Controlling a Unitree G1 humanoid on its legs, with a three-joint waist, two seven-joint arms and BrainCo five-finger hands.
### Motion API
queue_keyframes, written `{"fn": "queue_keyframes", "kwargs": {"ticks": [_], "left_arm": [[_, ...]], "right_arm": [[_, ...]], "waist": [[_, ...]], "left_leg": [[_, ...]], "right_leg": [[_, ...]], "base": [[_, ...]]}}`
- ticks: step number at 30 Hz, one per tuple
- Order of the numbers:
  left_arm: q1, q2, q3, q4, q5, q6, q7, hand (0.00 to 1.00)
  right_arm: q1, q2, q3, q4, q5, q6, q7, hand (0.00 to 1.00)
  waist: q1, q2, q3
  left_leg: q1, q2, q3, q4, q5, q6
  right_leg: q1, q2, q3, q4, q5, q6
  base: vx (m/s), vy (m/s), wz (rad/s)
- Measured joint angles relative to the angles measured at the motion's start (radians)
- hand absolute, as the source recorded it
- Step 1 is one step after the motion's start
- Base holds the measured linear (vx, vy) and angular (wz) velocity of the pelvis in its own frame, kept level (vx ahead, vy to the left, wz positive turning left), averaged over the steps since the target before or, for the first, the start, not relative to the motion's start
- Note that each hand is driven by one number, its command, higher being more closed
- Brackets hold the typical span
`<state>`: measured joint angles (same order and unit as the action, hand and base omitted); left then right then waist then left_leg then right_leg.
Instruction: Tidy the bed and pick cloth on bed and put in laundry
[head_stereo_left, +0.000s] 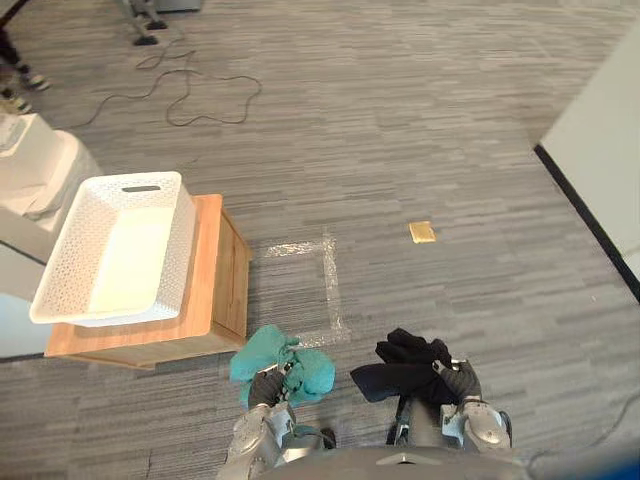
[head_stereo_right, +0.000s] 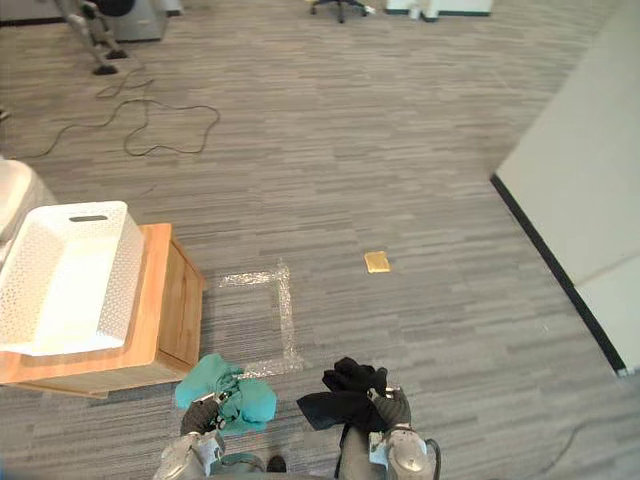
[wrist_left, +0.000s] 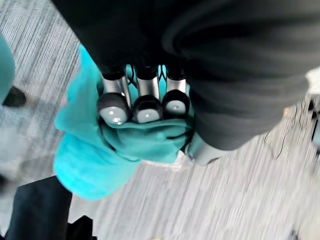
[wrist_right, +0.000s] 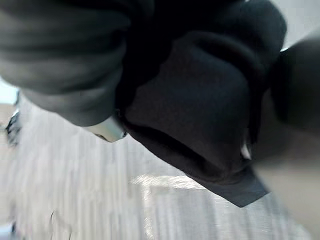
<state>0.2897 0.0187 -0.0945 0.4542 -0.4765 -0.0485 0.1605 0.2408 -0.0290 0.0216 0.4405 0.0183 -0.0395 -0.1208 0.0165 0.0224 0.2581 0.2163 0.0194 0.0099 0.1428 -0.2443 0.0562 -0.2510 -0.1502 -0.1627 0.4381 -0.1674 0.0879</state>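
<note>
The teal cloth (head_stereo_left: 285, 362) is bunched in the left hand (head_stereo_left: 265, 386), whose fingers (wrist_left: 146, 102) curl round it. The right hand (head_stereo_left: 462, 383) clamps the black cloth (head_stereo_left: 405, 366). The white laundry basket (head_stereo_left: 178, 245) sits on a wooden cabinet (head_stereo_left: 232, 275) ahead-left, nearer the left hand, across open floor (head_stereo_left: 420, 150).

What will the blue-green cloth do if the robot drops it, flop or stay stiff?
Probably flop: the teal cloth bunches in soft folds round the left hand's curled fingers. It seems light, since one hand holds it all. It likely won't roll, just land in a heap. The right hand grips a black cloth.
</note>
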Motion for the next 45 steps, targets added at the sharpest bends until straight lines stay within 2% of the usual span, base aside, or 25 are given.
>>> {"fn": "queue_keyframes", "kwargs": {"ticks": [2, 3, 4, 5, 8, 10, 11, 13, 14, 15, 16, 19, 21, 23, 24, 25, 26, 28, 30, 32, 36, 38, 41, 44, 45], "left_arm": [[0.002, -0.003, 0.028, -0.003, 0.023, 0.0, 0.001, 1.0], [0.005, -0.005, 0.035, -0.006, 0.03, 0.001, 0.001, 1.0], [-0.002, -0.024, 0.038, -0.006, 0.038, 0.008, 0.008, 1.0], [0.002, -0.037, 0.035, -0.022, 0.041, 0.008, 0.01, 1.0], [0.012, -0.061, 0.031, -0.068, 0.067, 0.006, 0.01, 1.0], [0.013, -0.069, 0.042, -0.087, 0.067, 0.006, 0.011, 1.0], [0.015, -0.07, 0.049, -0.11, 0.067, 0.006, 0.011, 1.0], [0.019, -0.07, 0.06, -0.147, 0.064, 0.006, 0.011, 1.0], [0.028, -0.071, 0.068, -0.17, 0.064, 0.006, 0.011, 1.0], [0.029, -0.071, 0.07, -0.173, 0.063, 0.006, 0.011, 1.0], [0.032, -0.071, 0.068, -0.174, 0.062, 0.006, 0.011, 1.0], [0.042, -0.071, 0.07, -0.174, 0.062, 0.006, 0.01, 1.0], [0.044, -0.071, 0.071, -0.173, 0.062, 0.006, 0.008, 1.0], [0.049, -0.072, 0.074, -0.169, 0.062, 0.006, -0.002, 1.0], [0.048, -0.071, 0.081, -0.16, 0.063, 0.006, -0.004, 1.0], [0.038, -0.074, 0.096, -0.151, 0.064, 0.006, -0.002, 1.0], [0.036, -0.073, 0.099, -0.154, 0.066, 0.004, -0.002, 1.0], [0.036, -0.073, 0.102, -0.152, 0.077, 0.012, -0.003, 1.0], [0.037, -0.07, 0.1, -0.152, 0.105, 0.027, -0.008, 1.0], [0.051, -0.065, 0.101, -0.153, 0.121, 0.039, -0.01, 1.0], [0.08, -0.039, 0.098, -0.155, 0.154, 0.042, -0.008, 1.0], [0.082, -0.032, 0.098, -0.155, 0.155, 0.042, -0.007, 1.0], [0.074, -0.011, 0.102, -0.153, 0.164, 0.04, -0.001, 1.0], [0.065, -0.01, 0.1, -0.121, 0.174, 0.034, -0.001, 1.0], [0.064, -0.007, 0.099, -0.106, 0.174, 0.032, -0.001, 1.0]], "right_arm": [[-0.002, 0.004, 0.011, -0.015, 0.008, 0.001, 0.0, 1.0], [0.002, 0.005, 0.016, -0.03, 0.009, 0.001, 0.0, 1.0], [-0.005, -0.001, 0.017, -0.049, 0.01, 0.002, -0.002, 1.0], [-0.005, -0.006, 0.017, -0.063, 0.01, 0.003, -0.003, 1.0], [0.051, 0.007, 0.035, -0.173, 0.008, 0.004, 0.001, 1.0], [0.057, 0.013, 0.047, -0.183, 0.005, 0.004, 0.005, 1.0], [0.061, 0.013, 0.066, -0.192, 0.005, 0.004, 0.005, 1.0], [0.075, 0.012, 0.092, -0.228, 0.005, 0.004, 0.009, 1.0], [0.092, 0.01, 0.109, -0.256, 0.005, 0.003, 0.009, 1.0], [0.101, 0.01, 0.11, -0.268, 0.006, 0.001, 0.008, 1.0], [0.108, 0.01, 0.107, -0.267, 0.007, 0.001, 0.003, 1.0], [0.103, 0.009, 0.104, -0.265, 0.007, 0.001, -0.002, 1.0], [0.093, 0.005, 0.102, -0.252, 0.007, 0.002, -0.001, 1.0], [0.071, -0.013, 0.093, -0.209, 0.006, 0.003, 0.0, 1.0], [0.065, -0.022, 0.082, -0.186, 0.002, 0.005, -0.001, 1.0], [0.053, -0.021, 0.065, -0.161, -0.001, 0.013, -0.001, 1.0], [0.044, -0.019, 0.054, -0.136, -0.001, 0.013, -0.003, 1.0], [0.035, -0.019, 0.038, -0.127, -0.001, 0.014, -0.005, 1.0], [0.02, -0.014, 0.028, -0.11, -0.002, 0.014, -0.004, 1.0], [-0.004, -0.011, 0.036, -0.068, -0.003, 0.014, 0.001, 1.0], [-0.002, -0.005, 0.077, -0.06, -0.004, 0.012, 0.008, 1.0], [0.009, 0.002, 0.077, -0.06, -0.005, 0.012, 0.007, 1.0], [0.015, 0.005, 0.075, -0.074, -0.005, 0.011, 0.001, 1.0], [0.006, 0.01, 0.077, -0.08, -0.004, 0.01, -0.002, 1.0], [0.013, 0.015, 0.08, -0.091, -0.004, 0.009, -0.005, 1.0]], "waist": [[0.003, -0.028, -0.014], [0.003, -0.042, -0.019], [0.004, 0.008, 0.0], [0.007, 0.021, 0.004], [0.005, 0.021, 0.0], [-0.001, 0.03, -0.006], [0.003, 0.033, -0.008], [0.01, 0.042, -0.003], [0.012, 0.044, 0.003], [0.026, 0.051, 0.005], [0.044, 0.049, 0.006], [0.058, 0.051, 0.006], [0.058, 0.052, 0.006], [0.058, 0.057, 0.0], [0.058, 0.065, -0.014], [0.042, 0.048, -0.029], [0.031, 0.023, -0.036], [0.027, 0.014, -0.038], [0.029, -0.003, -0.046], [0.029, -0.016, -0.058], [-0.002, -0.01, -0.073], [-0.026, -0.013, -0.075], [-0.055, -0.014, -0.08], [-0.056, -0.011, -0.078], [-0.058, -0.033, -0.086]], "left_leg": [[0.019, 0.024, -0.012, 0.0, -0.058, -0.08], [0.031, 0.034, -0.023, 0.0, -0.084, -0.091], [0.046, 0.092, -0.021, 0.016, -0.122, -0.121], [0.044, 0.108, -0.018, 0.023, -0.112, -0.128], [0.079, 0.143, -0.023, 0.047, -0.036, -0.158], [0.058, 0.172, -0.023, 0.129, -0.036, -0.157], [-0.001, 0.198, -0.027, 0.264, -0.027, -0.141], [-0.133, 0.244, -0.032, 0.518, 0.063, -0.115], [-0.216, 0.283, -0.025, 0.682, 0.179, -0.116], [-0.266, 0.309, -0.002, 0.788, 0.215, -0.124], [-0.329, 0.331, 0.061, 0.895, 0.175, -0.102], [-0.46, 0.318, 0.228, 0.943, 0.062, -0.095], [-0.497, 0.29, 0.303, 0.866, 0.023, -0.095], [-0.494, 0.256, 0.461, 0.641, 0.033, -0.085], [-0.468, 0.239, 0.593, 0.532, 0.038, -0.003], [-0.436, 0.208, 0.674, 0.483, 0.023, 0.032], [-0.416, 0.186, 0.804, 0.448, 0.01, 0.111], [-0.37, 0.151, 0.913, 0.388, -0.053, 0.187], [-0.318, 0.075, 0.846, 0.267, -0.096, 0.161], [-0.241, 0.026, 0.755, 0.164, -0.073, 0.122], [-0.133, 0.008, 0.582, 0.078, -0.045, 0.062], [-0.112, 0.01, 0.507, 0.065, -0.035, 0.046], [-0.109, 0.031, 0.347, 0.046, -0.005, -0.005], [-0.114, 0.077, 0.246, 0.04, 0.016, -0.052], [-0.122, 0.08, 0.219, 0.04, 0.014, -0.092]], "right_leg": [[-0.011, 0.003, 0.102, -0.334, 0.167, 0.02], [-0.009, 0.002, 0.123, -0.359, 0.231, 0.028], [0.01, 0.057, 0.105, -0.312, 0.296, 0.0], [0.008, 0.07, 0.103, -0.281, 0.268, -0.011], [-0.05, 0.052, 0.055, 0.008, 0.061, -0.058], [-0.022, 0.064, 0.014, 0.033, 0.007, -0.073], [0.008, 0.079, -0.013, 0.021, -0.006, -0.088], [0.074, 0.101, -0.062, -0.022, -0.023, -0.107], [0.136, 0.119, -0.086, -0.061, -0.037, -0.12], [0.182, 0.125, -0.105, -0.092, -0.048, -0.137], [0.233, 0.127, -0.108, -0.124, -0.057, -0.144], [0.347, 0.111, -0.137, -0.213, -0.069, -0.132], [0.384, 0.087, -0.16, -0.235, -0.078, -0.105], [0.447, 0.054, -0.19, -0.245, -0.101, -0.047], [0.475, 0.044, -0.214, -0.246, -0.12, -0.01], [0.483, 0.022, -0.226, -0.245, -0.126, -0.001], [0.489, 0.005, -0.237, -0.248, -0.115, 0.013], [0.532, 0.012, -0.264, -0.259, -0.097, 0.023], [0.533, 0.005, -0.267, -0.16, -0.093, 0.026], [0.46, -0.035, -0.237, 0.127, -0.111, 0.02], [0.186, -0.107, -0.15, 0.677, -0.104, 0.007], [0.1, -0.117, -0.105, 0.737, -0.095, -0.007], [-0.034, -0.117, -0.036, 0.616, -0.102, -0.011], [-0.069, -0.03, 0.083, 0.288, -0.093, 0.007], [-0.044, -0.005, 0.153, 0.114, -0.056, 0.037]], "base": [[0.4, -0.375, 0.77], [0.43, -0.46, 0.74], [0.4, -0.447, 0.47], [0.45, -0.505, 0.49], [0.35, -0.371, 0.49], [0.3, -0.3, 0.47], [0.24, -0.275, 0.54], [0.24, -0.264, 0.58], [0.26, -0.2, 0.51], [0.32, -0.19, 0.42], [0.28, -0.112, 0.21], [0.31, -0.035, 0.28], [0.32, 0.069, 0.34], [0.45, 0.138, 0.48], [0.51, 0.136, 0.88], [0.62, 0.164, 1.35], [0.4, 0.101, 1.33], [0.5, 0.178, 1.41], [0.43, 0.156, 1.36], [0.42, 0.008, 1.22], [0.34, -0.113, 1.08], [0.34, -0.227, 1.59], [0.3, -0.341, 1.61], [0.21, -0.384, 1.18], [0.19, -0.515, 1.2]]}}
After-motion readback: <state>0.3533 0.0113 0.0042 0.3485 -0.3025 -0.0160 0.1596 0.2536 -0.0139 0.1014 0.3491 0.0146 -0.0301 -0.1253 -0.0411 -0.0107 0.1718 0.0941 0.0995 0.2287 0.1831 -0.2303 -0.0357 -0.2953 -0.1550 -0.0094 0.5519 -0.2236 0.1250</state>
